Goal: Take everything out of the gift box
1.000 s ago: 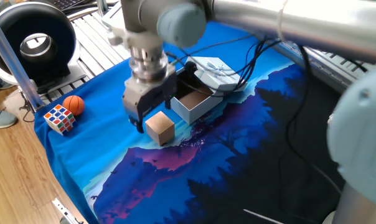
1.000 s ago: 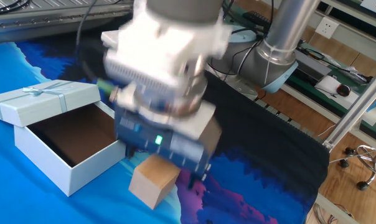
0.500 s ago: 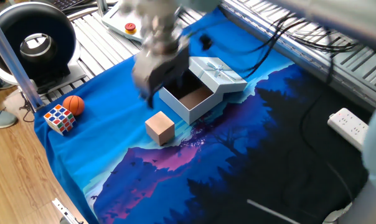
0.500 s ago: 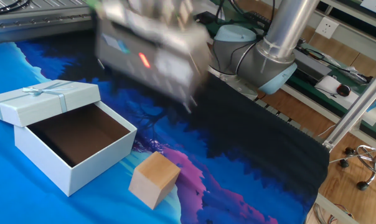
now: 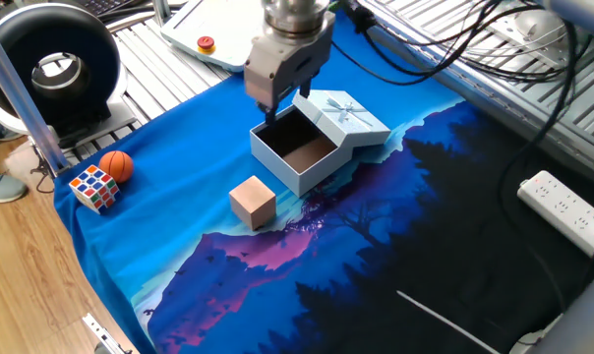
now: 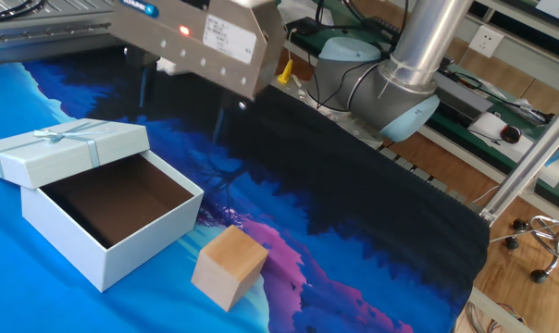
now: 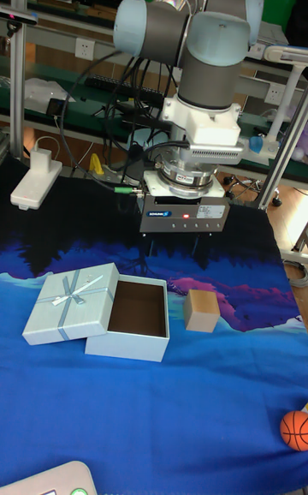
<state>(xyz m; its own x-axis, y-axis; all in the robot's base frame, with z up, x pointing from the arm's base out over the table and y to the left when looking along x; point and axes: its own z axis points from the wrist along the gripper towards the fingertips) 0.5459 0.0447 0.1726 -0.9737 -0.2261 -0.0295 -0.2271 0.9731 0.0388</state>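
The pale blue gift box (image 5: pixel 315 177) stands open on the blue cloth, and its dark inside shows nothing in it. Its bowed lid (image 5: pixel 342 112) leans against the box's far side. A plain tan cube (image 5: pixel 253 203) rests on the cloth just outside the box, beside its wall (image 6: pixel 104 252), and shows as the cube (image 6: pixel 229 266) in the other fixed view. My gripper (image 5: pixel 275 106) hangs open and empty above the box's back edge, well clear of the cube. The tall fixed view has the gripper (image 7: pixel 174 253) behind the box (image 7: pixel 128 346) and the cube (image 7: pixel 202 309).
A Rubik's cube (image 5: pixel 92 187) and an orange ball (image 5: pixel 117 165) lie near the cloth's left corner. A power strip (image 5: pixel 564 208) sits at the right. The arm's base (image 6: pixel 391 88) and cables stand at the table's far edge.
My gripper has risen from just over the tan cube and swung away behind the box. The cube stays where it lay on the cloth.
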